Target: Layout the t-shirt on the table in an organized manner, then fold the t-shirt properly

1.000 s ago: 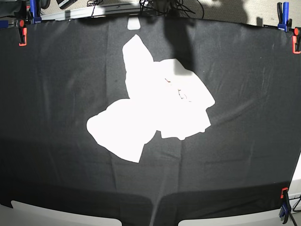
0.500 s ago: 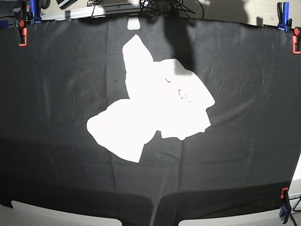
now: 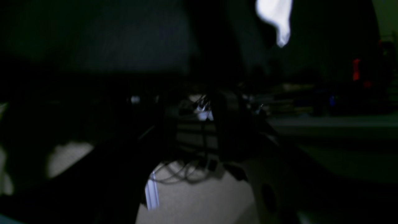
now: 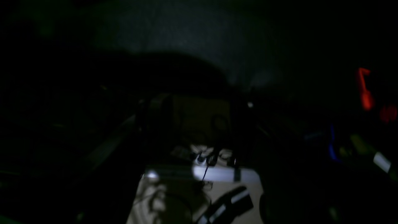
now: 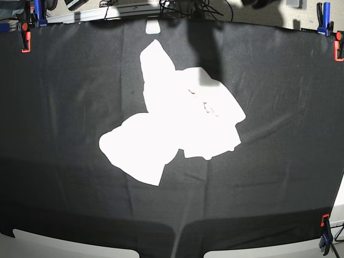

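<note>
Bench: wide surface (image 5: 279,118) covered in wrinkled black cloth, filling nearly the whole base view.
Clamps: red and blue ones at the far left corner (image 5: 25,38), the far right corner (image 5: 326,21) and the near right edge (image 5: 324,232).
Background: pale floor, a light strip and dark cables (image 5: 177,7) beyond the far edge of the bench.
T-shirt: bright white (image 5: 177,121), lying crumpled near the middle of the bench, a little toward the far side; not spread flat.
T-shirt shape: one lobe points to the far edge, a broad lobe spreads to the near left, a squarer part lies on the right.
T-shirt marks: a few small reddish and dark specks near its centre; too washed out to read any print.
Left wrist view: very dark and blurred; a white patch of the t-shirt (image 3: 275,17) shows at the top.
Right wrist view: very dark; cables, a pale strip and a red and blue clamp can be made out.
Left end effector: not visible in any view; grip state cannot be told.
Right end effector: partly open.
</note>
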`<state>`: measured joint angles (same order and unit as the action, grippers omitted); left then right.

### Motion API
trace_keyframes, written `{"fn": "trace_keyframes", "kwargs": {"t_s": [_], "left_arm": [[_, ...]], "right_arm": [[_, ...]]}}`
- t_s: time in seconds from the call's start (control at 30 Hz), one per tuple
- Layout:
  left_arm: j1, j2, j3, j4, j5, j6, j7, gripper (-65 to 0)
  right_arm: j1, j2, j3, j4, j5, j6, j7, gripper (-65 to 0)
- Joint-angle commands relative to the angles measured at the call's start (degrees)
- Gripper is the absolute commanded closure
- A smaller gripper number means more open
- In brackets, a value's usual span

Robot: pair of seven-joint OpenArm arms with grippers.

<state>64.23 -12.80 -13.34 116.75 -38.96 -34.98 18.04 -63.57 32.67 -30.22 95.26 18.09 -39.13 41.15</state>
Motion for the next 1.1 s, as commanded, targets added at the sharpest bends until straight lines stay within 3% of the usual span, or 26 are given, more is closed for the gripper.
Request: {"fn": "trace_keyframes", "kwargs": {"t_s": [0.0,0.17,0.4,0.87,1.0,1.07], "left_arm": [[0.57,0.04,-0.2,1.46,-0.79,-0.81,-1.38,-19.4],[-2.95,0.57,-0.2,1.97,-0.79,-4.55,-1.64,-19.4],[-6.36,0.55,-0.2,1.97,-0.74,-4.5,-1.79,-19.4],[-14.43,0.55,-0.2,1.97,-0.52,-4.52,-1.81,-19.4],[-17.29,0.55,-0.2,1.97,-0.55,-4.5,-1.42,-19.4],[-20.02,0.55,-0.2,1.95,-0.57,-4.52,2.29,-19.4]], "right_arm": [[-0.9,0.2,-0.07,0.74,-2.54,-0.87,1.79,-28.9],[-0.87,0.2,-0.07,0.74,-7.87,-0.87,1.75,-28.9],[1.05,0.17,-0.07,0.74,-7.63,-0.87,1.68,-28.9],[15.04,0.2,-0.07,1.01,-7.39,-0.87,1.29,-28.9],[23.1,-0.28,-0.07,1.01,-7.34,-0.72,0.15,-29.0],[28.48,-1.4,-0.07,1.01,-6.91,-0.24,-1.75,-28.9]]}}
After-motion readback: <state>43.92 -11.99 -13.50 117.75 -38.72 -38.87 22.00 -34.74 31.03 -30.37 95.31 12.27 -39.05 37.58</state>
